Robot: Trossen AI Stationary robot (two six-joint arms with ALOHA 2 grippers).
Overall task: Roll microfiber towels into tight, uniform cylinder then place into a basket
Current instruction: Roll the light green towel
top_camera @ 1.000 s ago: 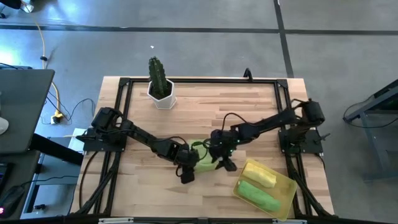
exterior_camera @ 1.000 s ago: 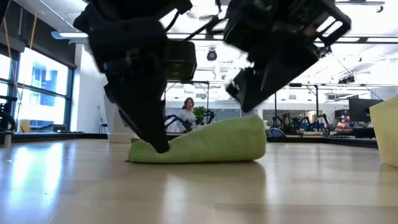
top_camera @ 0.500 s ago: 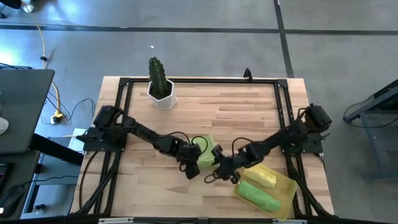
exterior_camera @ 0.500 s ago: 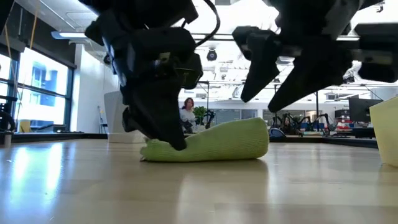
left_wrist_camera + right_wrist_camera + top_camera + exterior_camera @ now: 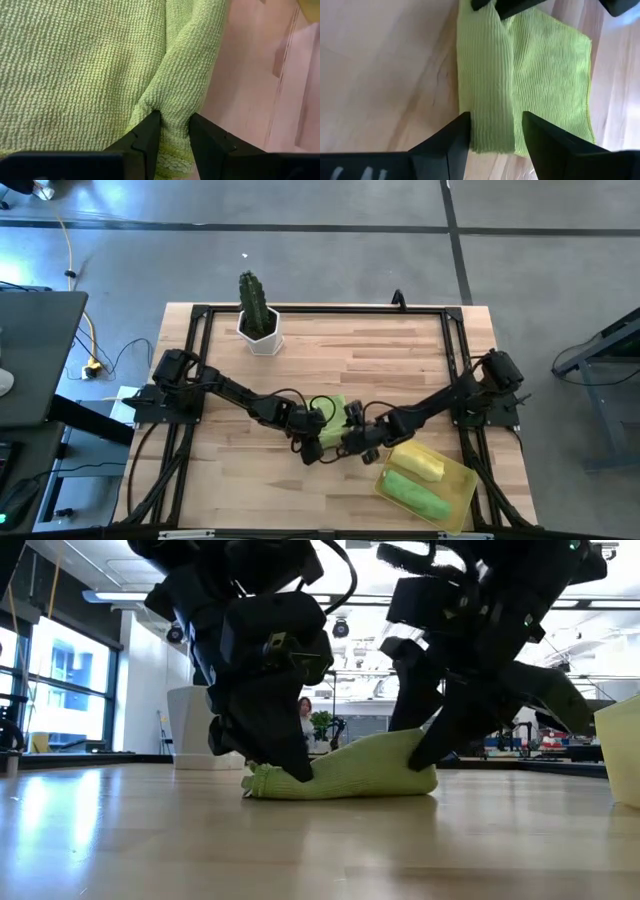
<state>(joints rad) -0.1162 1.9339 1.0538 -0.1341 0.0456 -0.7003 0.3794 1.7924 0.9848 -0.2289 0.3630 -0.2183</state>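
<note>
Lime towel (image 5: pixel 350 772) — ends hidden behind both pincers.

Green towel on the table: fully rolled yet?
Partly rolled. The lime green towel has one rolled edge; the rest lies flat. The left gripper pinches the roll.

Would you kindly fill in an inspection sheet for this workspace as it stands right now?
Surface: wooden table in a dark frame, bare around the work.
Job's things: lime green towel partly rolled at mid-table; yellow basket near the right front corner holds a rolled yellow towel and a rolled green towel.
Clutter: cactus in a white pot at the far edge.
Grippers: left claw pinches the rolled fold at one end; right claw straddles the roll's other end, open.
Cables: yellow cord on the floor to the left.
Surroundings: grey floor; a person far behind in the room.
</note>
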